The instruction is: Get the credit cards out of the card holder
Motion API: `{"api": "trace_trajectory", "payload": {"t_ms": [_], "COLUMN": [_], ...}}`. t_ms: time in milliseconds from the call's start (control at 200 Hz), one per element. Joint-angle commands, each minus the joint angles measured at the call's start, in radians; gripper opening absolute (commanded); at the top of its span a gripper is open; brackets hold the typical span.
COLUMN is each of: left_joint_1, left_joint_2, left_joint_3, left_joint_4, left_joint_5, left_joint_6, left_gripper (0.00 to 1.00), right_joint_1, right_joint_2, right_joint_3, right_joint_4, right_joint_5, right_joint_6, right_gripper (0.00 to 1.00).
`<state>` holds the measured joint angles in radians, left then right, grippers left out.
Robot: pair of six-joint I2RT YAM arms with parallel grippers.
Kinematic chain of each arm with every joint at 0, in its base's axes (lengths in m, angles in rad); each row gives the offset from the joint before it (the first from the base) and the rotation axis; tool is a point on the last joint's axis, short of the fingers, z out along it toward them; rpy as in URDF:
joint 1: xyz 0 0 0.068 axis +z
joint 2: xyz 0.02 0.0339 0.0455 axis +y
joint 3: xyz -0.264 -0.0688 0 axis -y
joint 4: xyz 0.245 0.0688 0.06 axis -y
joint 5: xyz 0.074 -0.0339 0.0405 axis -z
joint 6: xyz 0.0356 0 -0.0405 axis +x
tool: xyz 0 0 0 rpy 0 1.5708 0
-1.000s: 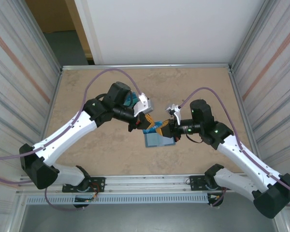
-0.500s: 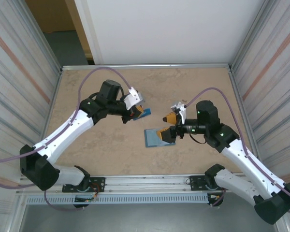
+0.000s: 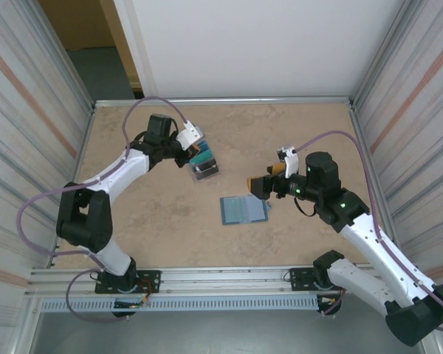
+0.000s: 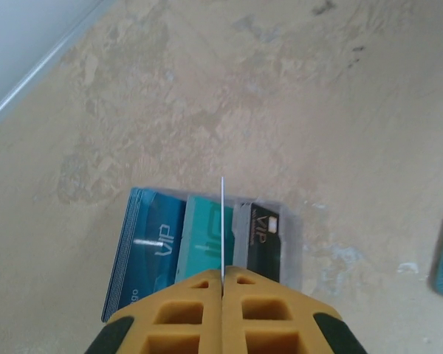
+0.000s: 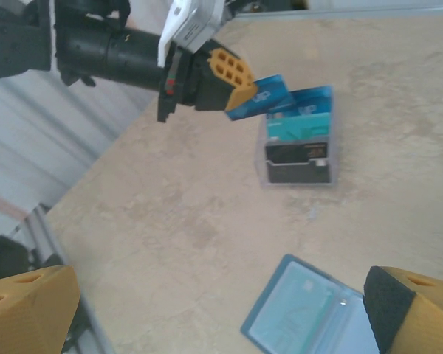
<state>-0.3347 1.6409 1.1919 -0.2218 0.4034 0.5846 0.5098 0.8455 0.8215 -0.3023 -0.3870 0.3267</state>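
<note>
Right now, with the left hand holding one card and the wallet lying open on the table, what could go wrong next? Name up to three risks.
1. The left hand pinches the blue card by one end only. It may slip, or land askew beside the clear tray of cards beneath it.
2. The right hand is wide open close to the card holder. If it comes down, a finger could shove the open holder across the table.

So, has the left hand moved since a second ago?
Yes. The left hand has drawn away from the card holder, toward the clear tray of cards, gripping a blue credit card.
</note>
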Motion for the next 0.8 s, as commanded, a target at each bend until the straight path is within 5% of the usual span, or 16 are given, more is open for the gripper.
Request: {"api": "trace_trajectory", "payload": {"t_ms": [0,792], "left_joint_1": [0.028,0.047], "left_joint_2": [0.038,0.231], "left_joint_3": [0.065,0.180], "left_joint_4": [0.049,0.030], "left_joint_5": [0.041,0.045], "left_joint_6": [0.043,0.156], "left_gripper": [0.00,0.00], "right_joint_1": [-0.004,-0.008], "right_joint_2": [-0.009,-0.021], "right_joint_3": [0.023,0.019], "right_joint_4": [-0.020,-0.008], "right_joint_5": [0.109,0.166], "right_joint_6": [0.040,0.064], "right_gripper": [0.98,0.98]}}
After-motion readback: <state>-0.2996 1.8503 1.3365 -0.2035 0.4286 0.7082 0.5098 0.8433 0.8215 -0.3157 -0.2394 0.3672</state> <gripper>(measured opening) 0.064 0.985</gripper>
